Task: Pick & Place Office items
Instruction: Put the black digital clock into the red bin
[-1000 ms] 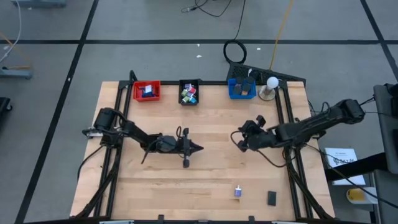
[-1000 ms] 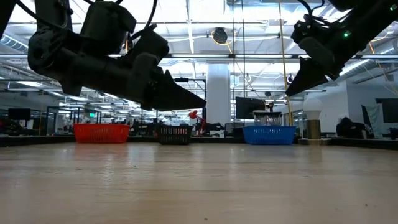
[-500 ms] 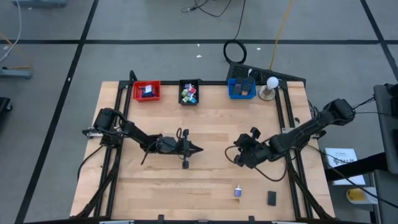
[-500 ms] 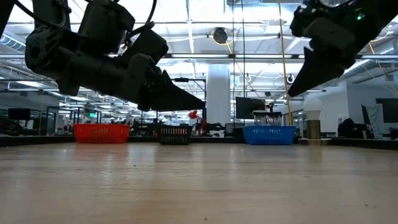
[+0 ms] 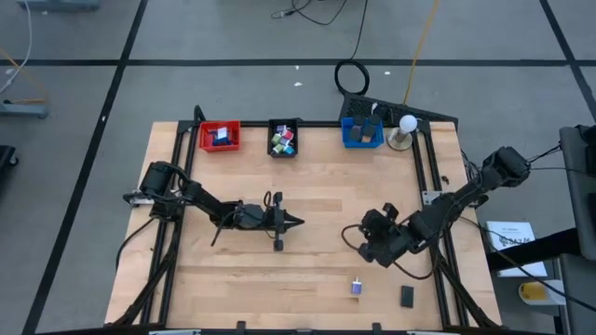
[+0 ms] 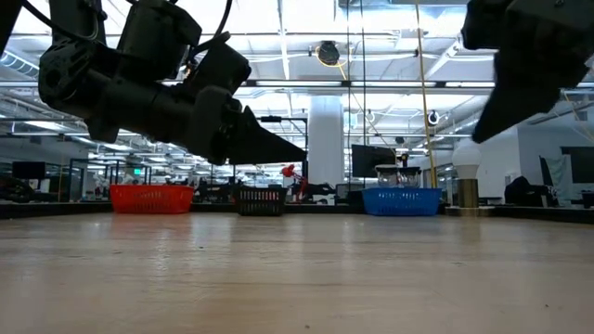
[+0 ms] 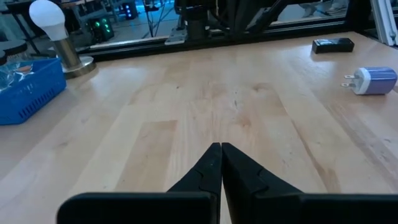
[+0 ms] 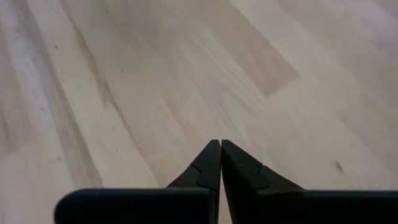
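pale purple-and-white plug-shaped charger block (image 5: 356, 287), seemingly light and rigid, best pinched across flat sides; right gripper (image 5: 365, 249) pressed together nearby.

The table (image 5: 307, 200) is pale wood in planks, smooth with a light satin sheen and visible grain. Its frame (image 5: 421, 158) looks like black matt metal. The red tray (image 5: 220, 137), black tray (image 5: 283, 138) and blue tray (image 7: 28, 93) look like meshed plastic. The left gripper (image 7: 221, 149) fingers are matt black plastic. The lamp (image 7: 50, 17) has a smooth white bulb on a metallic-looking base.
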Tool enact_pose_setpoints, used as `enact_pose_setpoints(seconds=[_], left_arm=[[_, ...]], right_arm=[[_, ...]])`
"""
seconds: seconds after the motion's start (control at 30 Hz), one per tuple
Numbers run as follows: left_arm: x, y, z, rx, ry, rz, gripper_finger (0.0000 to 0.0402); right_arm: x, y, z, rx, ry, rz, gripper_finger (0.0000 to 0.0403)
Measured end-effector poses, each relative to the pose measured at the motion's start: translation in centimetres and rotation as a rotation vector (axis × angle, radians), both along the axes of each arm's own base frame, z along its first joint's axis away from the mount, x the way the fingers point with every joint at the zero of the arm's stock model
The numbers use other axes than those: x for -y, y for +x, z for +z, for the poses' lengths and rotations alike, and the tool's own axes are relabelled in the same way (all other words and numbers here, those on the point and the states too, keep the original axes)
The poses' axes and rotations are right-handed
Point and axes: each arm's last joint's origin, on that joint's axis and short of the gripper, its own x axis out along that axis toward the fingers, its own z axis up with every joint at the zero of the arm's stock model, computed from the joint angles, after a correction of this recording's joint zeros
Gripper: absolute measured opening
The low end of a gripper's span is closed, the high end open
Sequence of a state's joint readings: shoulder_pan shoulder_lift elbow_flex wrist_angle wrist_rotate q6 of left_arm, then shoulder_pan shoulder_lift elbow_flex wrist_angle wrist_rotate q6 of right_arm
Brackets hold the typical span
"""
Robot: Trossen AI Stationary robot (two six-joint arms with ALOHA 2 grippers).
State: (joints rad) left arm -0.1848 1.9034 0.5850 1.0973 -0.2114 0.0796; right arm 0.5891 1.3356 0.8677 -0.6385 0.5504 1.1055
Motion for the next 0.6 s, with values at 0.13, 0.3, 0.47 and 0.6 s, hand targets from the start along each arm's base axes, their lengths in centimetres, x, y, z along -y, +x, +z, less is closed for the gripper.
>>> enact_pose_setpoints(seconds=[0.13,0.3,0.47,0.6], left_arm=[[0.0,0.0,0.1,0.008,-0.002,0.0,0.0017],[0.0,0.0,0.1,0.007,-0.005,0.0,0.0004],[0.0,0.0,0.0,-0.001,-0.012,0.002,0.0021],[0.2,0.0,0.0,-0.002,-0.009,-0.004,0.0023]], right_arm=[[-1.3,-0.7,0.6,-0.109,0.016,-0.079,0.0001],[-4.2,-0.6,0.1,-0.233,0.098,-0.155,0.0001],[-7.7,-0.7,-1.0,-0.279,0.21,-0.287,0.0],[-10.7,-1.7,-1.3,-0.282,0.288,-0.372,0.0007]])
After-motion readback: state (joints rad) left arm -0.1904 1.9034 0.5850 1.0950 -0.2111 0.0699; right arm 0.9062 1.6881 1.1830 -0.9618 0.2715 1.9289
